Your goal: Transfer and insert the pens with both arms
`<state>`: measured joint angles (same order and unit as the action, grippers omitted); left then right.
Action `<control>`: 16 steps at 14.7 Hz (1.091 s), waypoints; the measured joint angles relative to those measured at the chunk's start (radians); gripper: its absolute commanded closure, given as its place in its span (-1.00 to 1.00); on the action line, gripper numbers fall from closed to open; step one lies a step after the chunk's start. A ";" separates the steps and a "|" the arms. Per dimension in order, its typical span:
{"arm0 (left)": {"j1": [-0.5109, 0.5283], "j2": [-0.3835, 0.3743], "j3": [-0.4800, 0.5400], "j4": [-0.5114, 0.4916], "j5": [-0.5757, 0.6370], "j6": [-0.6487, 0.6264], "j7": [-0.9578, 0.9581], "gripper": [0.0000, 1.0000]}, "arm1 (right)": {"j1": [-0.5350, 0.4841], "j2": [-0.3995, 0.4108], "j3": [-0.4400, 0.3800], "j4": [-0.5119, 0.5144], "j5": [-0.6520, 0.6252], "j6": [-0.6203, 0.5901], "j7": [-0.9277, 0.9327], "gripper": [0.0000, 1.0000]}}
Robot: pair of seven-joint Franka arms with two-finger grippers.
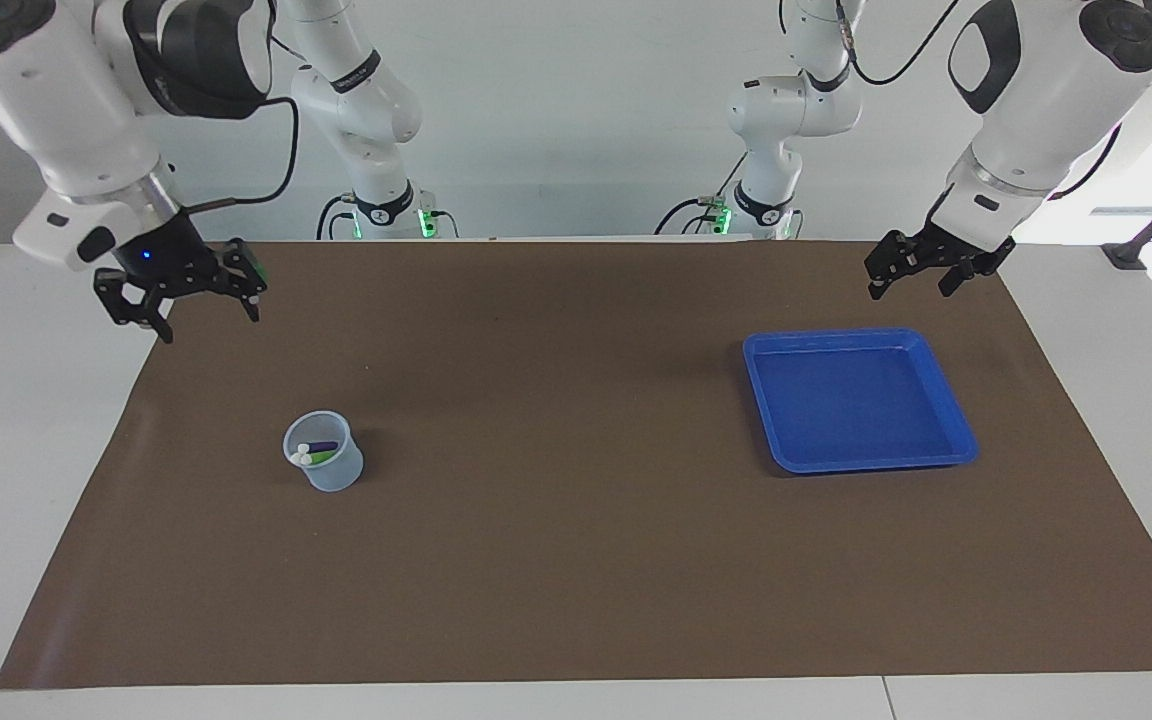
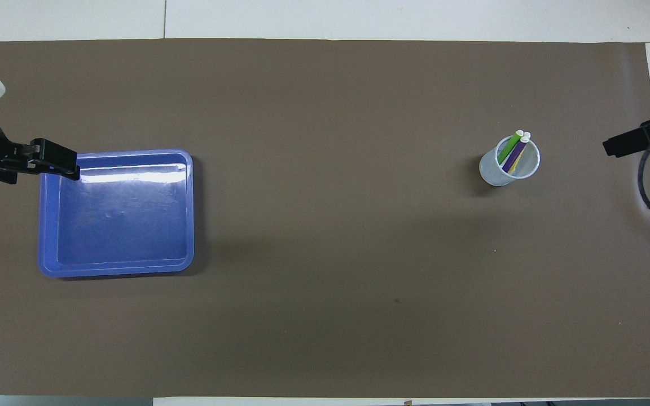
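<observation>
Pens [image 2: 514, 151] half-hidden in cup [image 1: 324, 465] — left gripper [image 1: 914, 272], right gripper [image 1: 204, 308] fingers spread, empty

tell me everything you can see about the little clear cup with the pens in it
The cup is a small, pale bluish, translucent beaker, plastic by its look, upright on the brown mat toward the right arm's end of the table. It holds three pens leaning together: green, purple and yellow, their pale cap ends up at the rim. No gripper touches it.
</observation>
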<state>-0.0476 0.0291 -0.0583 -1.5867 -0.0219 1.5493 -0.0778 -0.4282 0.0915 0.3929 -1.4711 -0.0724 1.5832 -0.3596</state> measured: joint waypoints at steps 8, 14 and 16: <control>-0.002 -0.054 -0.002 -0.022 -0.001 -0.029 0.002 -1.00 | 0.011 -0.082 0.007 0.037 -0.009 -0.208 0.024 -1.00; -0.020 -0.054 -0.003 -0.025 0.010 -0.029 0.006 -1.00 | 0.217 -0.097 -0.270 0.033 -0.009 -0.277 0.036 -1.00; -0.022 -0.054 -0.002 -0.025 0.011 -0.029 0.006 -1.00 | 0.265 -0.099 -0.305 0.032 -0.009 -0.274 0.040 -1.00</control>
<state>-0.0692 -0.0246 -0.0606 -1.6112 -0.0112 1.5206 -0.0722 -0.1636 -0.0079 0.0877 -1.4390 -0.0818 1.3093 -0.3199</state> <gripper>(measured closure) 0.000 0.000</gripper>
